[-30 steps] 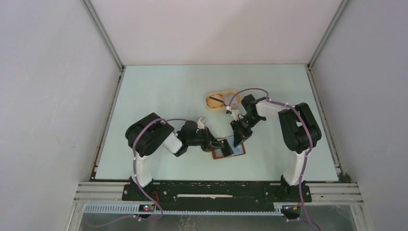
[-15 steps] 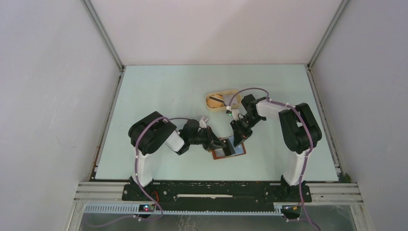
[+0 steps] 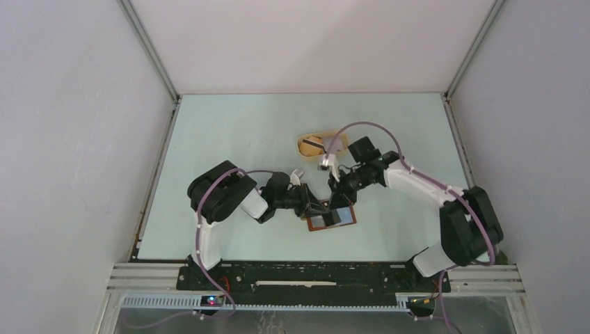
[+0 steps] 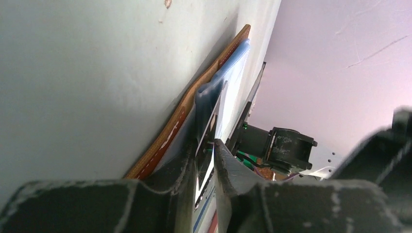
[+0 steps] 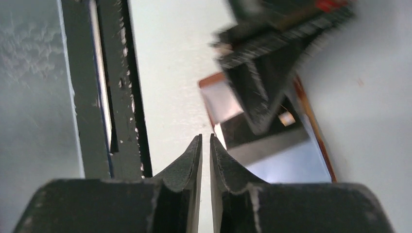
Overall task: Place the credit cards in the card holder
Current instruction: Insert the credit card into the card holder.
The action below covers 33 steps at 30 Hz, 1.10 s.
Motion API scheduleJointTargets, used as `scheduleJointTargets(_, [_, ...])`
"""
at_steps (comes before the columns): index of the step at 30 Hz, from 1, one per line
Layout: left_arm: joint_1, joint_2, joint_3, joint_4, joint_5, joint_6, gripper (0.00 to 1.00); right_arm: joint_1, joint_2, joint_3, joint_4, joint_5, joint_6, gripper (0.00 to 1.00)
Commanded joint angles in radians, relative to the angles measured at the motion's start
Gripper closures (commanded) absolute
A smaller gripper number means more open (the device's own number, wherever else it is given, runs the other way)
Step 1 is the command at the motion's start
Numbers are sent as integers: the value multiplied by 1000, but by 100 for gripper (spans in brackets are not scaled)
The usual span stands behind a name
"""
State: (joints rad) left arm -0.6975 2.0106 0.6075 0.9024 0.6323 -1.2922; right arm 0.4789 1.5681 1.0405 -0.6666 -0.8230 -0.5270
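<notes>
The card holder (image 3: 348, 218) lies open on the table, its reddish-brown edge (image 4: 194, 94) showing in the left wrist view. Light credit cards (image 3: 324, 223) rest in it. My left gripper (image 3: 316, 207) reaches in from the left. Its jaws (image 4: 205, 144) stand slightly apart around the edge of one credit card (image 4: 212, 116), which is partly in a light blue pocket. My right gripper (image 3: 339, 201) hovers just above the holder's far side. Its jaws (image 5: 205, 138) leave a thin slit with nothing in it, and the holder (image 5: 318, 141) lies just beyond them.
A tan oval tray (image 3: 300, 147) with a dark card in it sits behind the holder, close to the right wrist. The two grippers are almost touching over the holder. Enclosure walls and metal rails border the table.
The left jaws have loosened around the card. The right jaws have narrowed, and the right arm's elbow has swung out to the right and nearer, with its gripper still over the holder.
</notes>
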Motion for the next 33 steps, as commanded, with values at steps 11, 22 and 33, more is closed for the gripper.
scheduleJointTargets(11, [-2,41,11,-56,16,17,73,374,-69,-178,352,377,-297,95])
scheduleJointTargets(22, [-2,48,17,-49,18,12,72,449,-2,-209,428,551,-298,97])
scheduleJointTargets(33, [-2,56,23,-49,21,11,68,452,-11,-247,455,668,-304,98])
